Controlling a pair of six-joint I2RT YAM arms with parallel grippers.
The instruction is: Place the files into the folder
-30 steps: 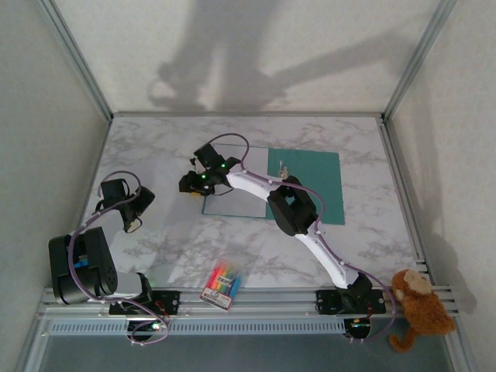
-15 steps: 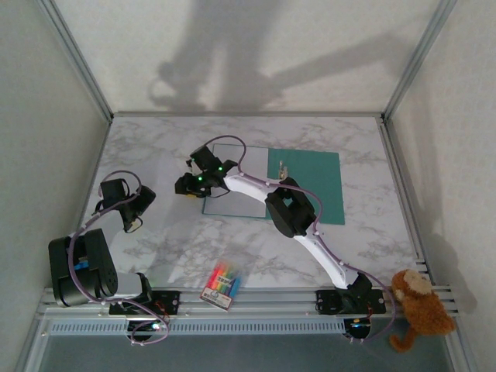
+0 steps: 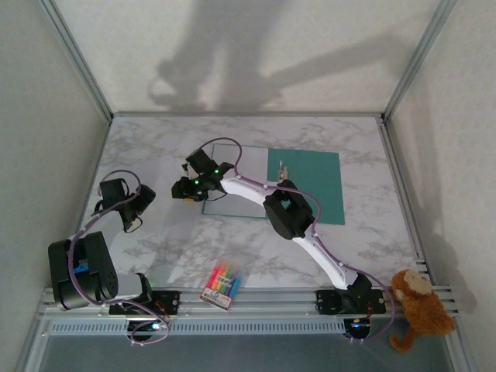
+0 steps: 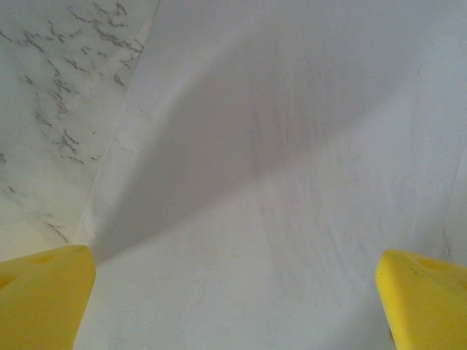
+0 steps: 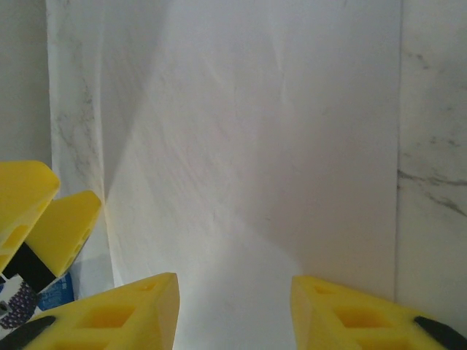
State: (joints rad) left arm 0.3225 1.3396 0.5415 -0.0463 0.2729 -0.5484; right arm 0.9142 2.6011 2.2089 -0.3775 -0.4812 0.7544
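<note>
The right end effector [image 5: 233, 299], half open and empty, hovers over a plain white paper sheet [image 5: 255, 131]; the left end effector [image 4: 233, 277] gapes wide.

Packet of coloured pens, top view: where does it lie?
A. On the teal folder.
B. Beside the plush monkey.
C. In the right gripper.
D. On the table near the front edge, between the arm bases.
D: the packet of coloured pens lies on the marble table by its near edge, apart from the folder.
</note>
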